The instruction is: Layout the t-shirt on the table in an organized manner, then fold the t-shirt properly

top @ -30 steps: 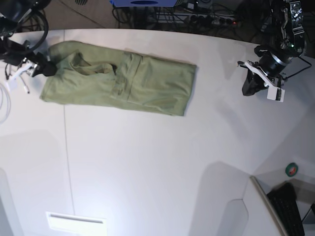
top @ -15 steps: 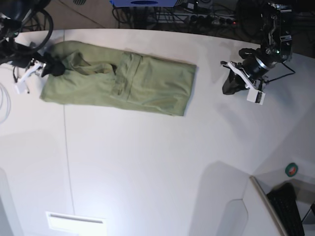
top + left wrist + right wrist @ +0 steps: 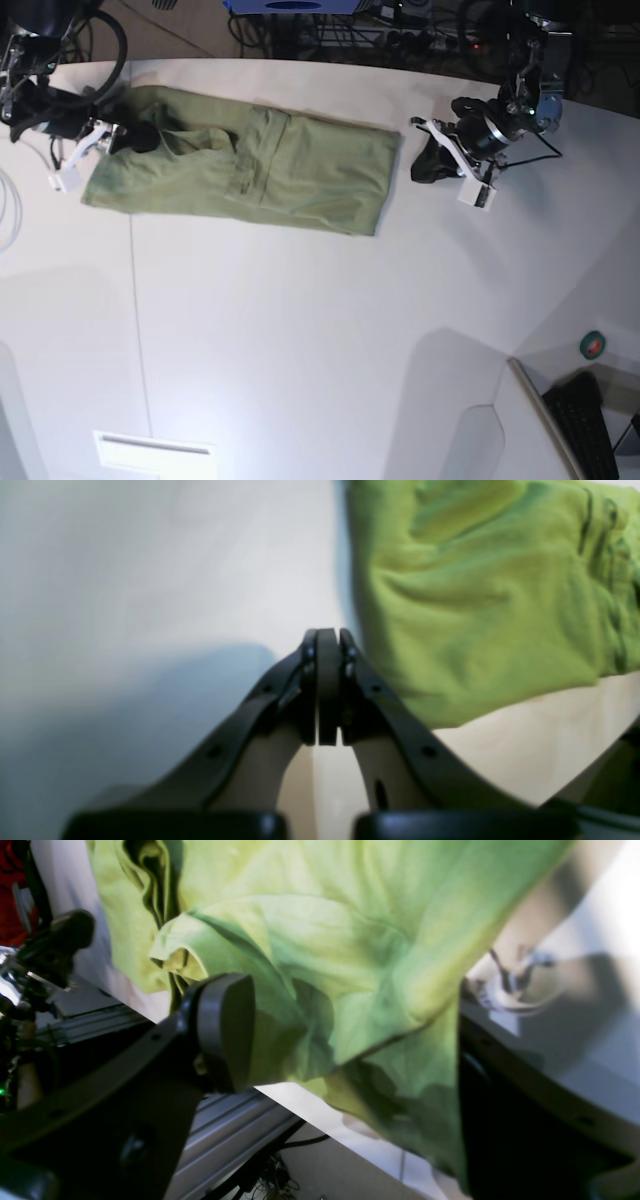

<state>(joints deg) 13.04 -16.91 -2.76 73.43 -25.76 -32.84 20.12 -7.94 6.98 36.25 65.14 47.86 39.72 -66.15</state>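
Base view, from nine o'clock across: the right gripper (image 3: 118, 139) sits at the collar end of the olive-green t-shirt (image 3: 250, 170), and the right wrist view shows its jaws spread wide with a rumpled fold of that cloth between the pads (image 3: 225, 1030), not yet pinched. The shirt lies along the eleven-to-one o'clock part of the white surface (image 3: 320, 330), already folded into a long band with the sleeves tucked in and a doubled ridge across the middle. At about two o'clock, just beside the hem end but apart from it, the left gripper (image 3: 432, 162) hangs low with its jaws pressed flat together and nothing between them; the left wrist view shows them closed on bare surface with the hem edge just to their right.

By my judgement the shirt is light, limp and thin. It will sag, slip between layers and drag wrinkles if pulled from one point. It is not fragile. The best holds look to be the two corners of one short end, pinching every layer together at the edge, so the band lifts as one sheet. A bite in the loose collar bunching risks taking the top layer only.
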